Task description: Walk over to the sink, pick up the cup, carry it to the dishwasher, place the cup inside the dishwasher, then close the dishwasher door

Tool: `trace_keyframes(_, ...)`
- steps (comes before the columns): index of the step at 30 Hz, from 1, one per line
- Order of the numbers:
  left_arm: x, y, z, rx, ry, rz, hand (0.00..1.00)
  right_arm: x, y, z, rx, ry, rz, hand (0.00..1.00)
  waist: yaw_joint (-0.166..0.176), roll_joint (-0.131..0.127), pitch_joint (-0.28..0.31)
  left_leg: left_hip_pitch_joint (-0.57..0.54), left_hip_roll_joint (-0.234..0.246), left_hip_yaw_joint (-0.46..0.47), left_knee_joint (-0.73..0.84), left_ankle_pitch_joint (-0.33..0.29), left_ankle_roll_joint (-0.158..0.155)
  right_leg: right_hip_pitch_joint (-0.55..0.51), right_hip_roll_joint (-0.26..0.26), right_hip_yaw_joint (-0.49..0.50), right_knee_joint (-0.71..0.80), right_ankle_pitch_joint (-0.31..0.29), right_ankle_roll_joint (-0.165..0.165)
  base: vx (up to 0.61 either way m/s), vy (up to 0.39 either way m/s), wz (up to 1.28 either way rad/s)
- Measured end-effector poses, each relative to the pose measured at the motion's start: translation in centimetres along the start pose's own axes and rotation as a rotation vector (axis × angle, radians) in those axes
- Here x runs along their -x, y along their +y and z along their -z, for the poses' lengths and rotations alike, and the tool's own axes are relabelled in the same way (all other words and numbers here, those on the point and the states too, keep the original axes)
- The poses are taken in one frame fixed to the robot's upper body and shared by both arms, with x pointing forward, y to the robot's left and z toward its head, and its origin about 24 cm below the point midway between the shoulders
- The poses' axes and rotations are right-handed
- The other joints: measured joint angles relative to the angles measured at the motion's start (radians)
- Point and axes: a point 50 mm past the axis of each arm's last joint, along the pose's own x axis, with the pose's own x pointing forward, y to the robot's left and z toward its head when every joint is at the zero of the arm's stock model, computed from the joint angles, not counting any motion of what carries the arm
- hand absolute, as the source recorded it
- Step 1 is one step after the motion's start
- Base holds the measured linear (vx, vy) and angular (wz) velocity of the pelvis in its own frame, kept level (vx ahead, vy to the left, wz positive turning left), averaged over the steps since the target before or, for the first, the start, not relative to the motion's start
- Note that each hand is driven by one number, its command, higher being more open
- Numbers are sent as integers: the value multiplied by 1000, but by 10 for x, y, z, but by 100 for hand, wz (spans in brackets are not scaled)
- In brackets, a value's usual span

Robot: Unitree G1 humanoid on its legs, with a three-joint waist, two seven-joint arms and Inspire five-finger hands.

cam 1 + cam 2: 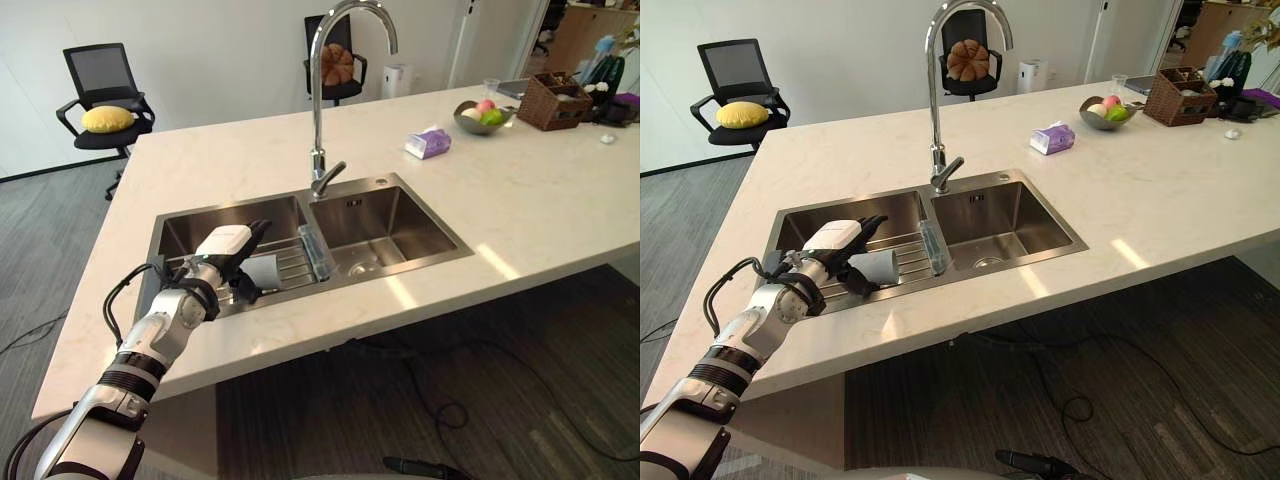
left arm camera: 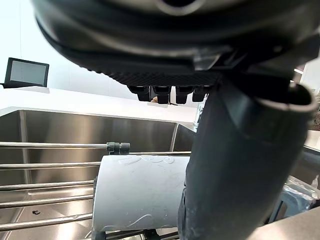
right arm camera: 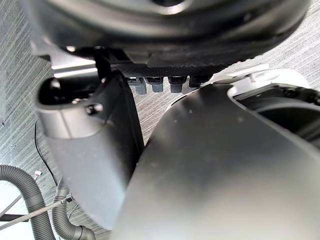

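Left eye view, hand: the left hand (image 1: 226, 248) comes in from the lower left and sits over the left basin of the sink (image 1: 420, 262), centre-left of the frame.
Left eye view, cup: the grey cup (image 1: 263, 272) lies on its side on a wire rack (image 1: 295, 262) in that basin, just right of the hand.
Left eye view, edges: the faucet (image 1: 318, 100) rises behind the divider between the basins, and the basin walls stand close around the hand.
Left eye view, open room: the pale countertop (image 1: 520, 210) spreads to the right. A tissue pack (image 1: 428, 143), a fruit bowl (image 1: 482, 117) and a basket (image 1: 553, 100) sit at the upper right, well apart from the sink. Dark floor (image 1: 450, 400) lies below the counter's near edge at the lower right. An office chair (image 1: 100, 75) stands at the upper left.
Right eye view, cup: its side shows between the hand and the divider.
Left wrist view, hand state: the fingers (image 2: 165, 91) run straight above the cup and the thumb (image 2: 240, 165) stands apart from them at one end of it, so the hand is spread and not closed. Whether it touches the cup cannot be told.
Left wrist view, rack: the cup rests across the rack's rods, with the steel basin wall behind.
Right wrist view: the right hand (image 3: 160, 55) hangs over the carpeted floor with fingers straight and thumb apart, holding nothing. A ribbed grey hose (image 3: 30, 200) is nearby.
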Motion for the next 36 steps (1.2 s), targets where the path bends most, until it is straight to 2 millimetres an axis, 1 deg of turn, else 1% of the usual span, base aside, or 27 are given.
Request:
trace_keyframes(4, -1, -3, 1, -7, 18, 7, 100, 0, 0, 0, 5, 9, -1, 100, -2, 1, -1, 3, 0, 2, 0, 0, 0, 0, 0, 4, 0, 1, 0, -39, -20, -4)
trace_keyframes(8, -2, -5, 7, 1, 62, 18, 100, 0, 0, 0, 16, 16, -4, 100, -7, 4, -3, 5, 0, 4, 0, 0, 0, 1, 0, 5, -1, 2, 0, -29, -17, -1)
trace_keyframes(13, -3, -4, 11, 4, 105, 37, 100, 0, 0, -2, 23, 27, -7, 100, -27, 9, -2, 10, 0, 5, 0, 0, 0, 4, 0, 7, -1, 2, 0, -19, -13, -1)
trace_keyframes(18, -4, -12, 14, 30, 154, 70, 100, 2, -6, -4, 22, 29, -3, 100, -37, 31, 1, 16, 0, 11, 1, -7, -10, 7, 0, 15, -4, 3, 1, -37, -18, -4)
trace_keyframes(20, -5, -15, 13, 40, 163, 78, 100, 3, -9, -7, 35, 29, 3, 100, -42, 46, 3, 16, 0, 13, 1, -9, -13, 7, 0, 18, -5, 3, 1, -36, -22, -3)
trace_keyframes(25, -4, -16, 15, 45, 193, 83, 100, 5, -13, -14, 46, 17, 12, 100, -58, 71, 18, 16, 3, 15, 7, -15, -21, 7, 3, 22, -5, 3, 1, -17, -16, -2)
trace_keyframes(30, -4, -18, 17, 51, 213, 87, 100, 6, -15, -18, 60, 7, 20, 100, -66, 87, 28, 16, 7, 17, 14, -17, -25, 8, 6, 25, -5, 2, 0, -25, -32, -2)
trace_keyframes(32, -5, -20, 16, 55, 224, 91, 100, 7, -17, -20, 74, 1, 27, 100, -70, 96, 34, 16, 8, 17, 22, -24, -35, 11, 6, 26, -5, 1, -1, -40, -36, -1)
trace_keyframes(36, -5, -23, 15, 49, 242, 94, 100, 8, -19, -24, 87, -5, 35, 100, -79, 110, 43, 19, 10, 17, 25, -27, -39, 15, 7, 27, -5, 0, -3, -8, -7, 0)
